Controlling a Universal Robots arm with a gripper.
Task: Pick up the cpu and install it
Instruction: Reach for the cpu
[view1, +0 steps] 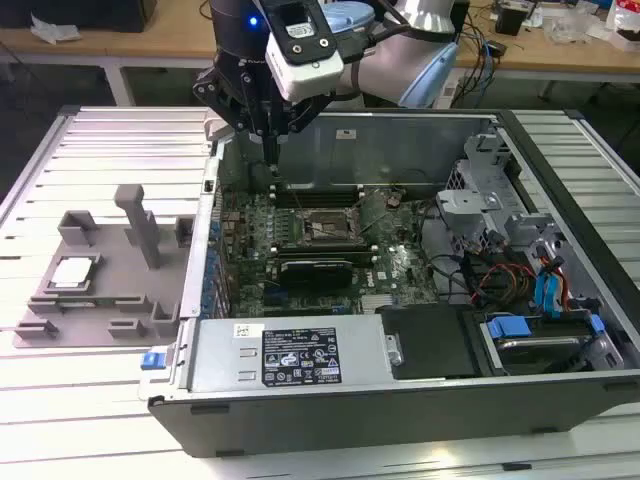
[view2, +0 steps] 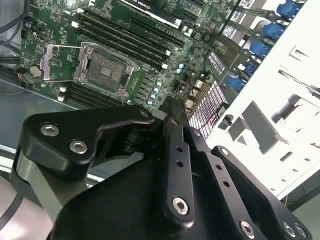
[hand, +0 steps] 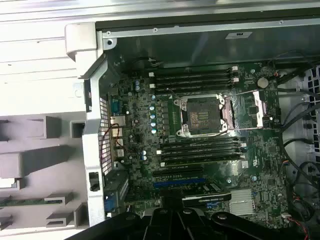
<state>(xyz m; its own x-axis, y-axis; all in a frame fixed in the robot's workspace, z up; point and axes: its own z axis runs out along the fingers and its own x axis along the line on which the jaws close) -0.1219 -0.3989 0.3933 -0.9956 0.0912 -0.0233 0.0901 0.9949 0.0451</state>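
You have a slatted aluminium table (view1: 100, 140) carrying an open black-and-grey metal computer case (view1: 420, 140), and beside it, toward the exterior view's left, a grey moulded plastic fixture tray (view1: 130, 300). Inside the case lies the green motherboard (view1: 390, 265).

The black linkage gripper (view1: 272, 150) hangs over the case's rear corner on the tray side, above the board and touching nothing. In the exterior view its fingers look drawn in to a narrow tip with nothing between them.

The square silver-framed processor socket (hand: 202, 116) sits mid-board, between the rows of black memory slots.

The cpu (view1: 75, 272), a small flat chip with a shiny silver-grey top, lies flat in the tray, well apart from the gripper.

You are, by my reading, at the outset: the pick-up is not yet done. It calls for widened fingers set squarely over a thin, flat part.

The exterior view gives you the chip and the gripper's place over the case. Both wrist views give you the socket up close, with its hinged metal plate (hand: 250, 107) swung aside and the contact field bare, ready to receive.
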